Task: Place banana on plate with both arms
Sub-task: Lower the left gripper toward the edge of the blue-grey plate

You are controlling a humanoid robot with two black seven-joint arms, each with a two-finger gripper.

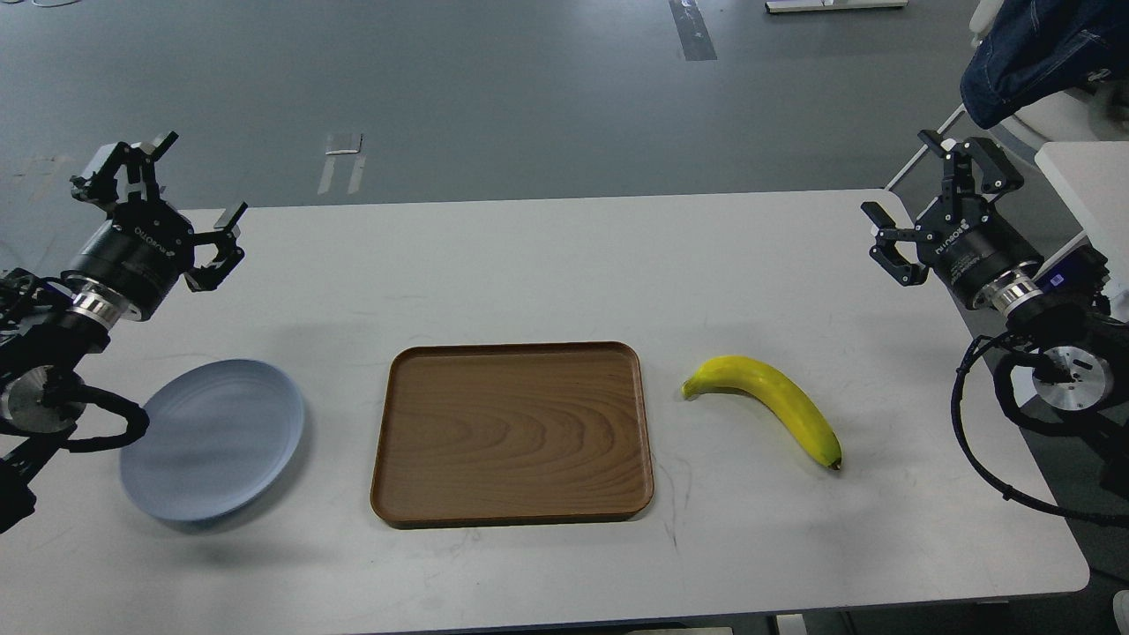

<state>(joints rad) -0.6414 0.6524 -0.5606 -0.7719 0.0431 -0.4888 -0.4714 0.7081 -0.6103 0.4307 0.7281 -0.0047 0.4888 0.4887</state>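
Observation:
The yellow banana (767, 404) lies on the white table right of the wooden tray, its green stem toward the tray and its dark tip toward the front right. The pale blue-grey plate (213, 443) sits at the front left of the table. My left gripper (163, 198) is open and empty, raised at the far left, behind the plate. My right gripper (935, 190) is open and empty, raised at the far right edge, well behind and to the right of the banana.
A rectangular brown wooden tray (512, 432) lies in the middle of the white table (564, 265), between plate and banana. A white stand with a dark blue garment (1032, 53) is beyond the table's right corner.

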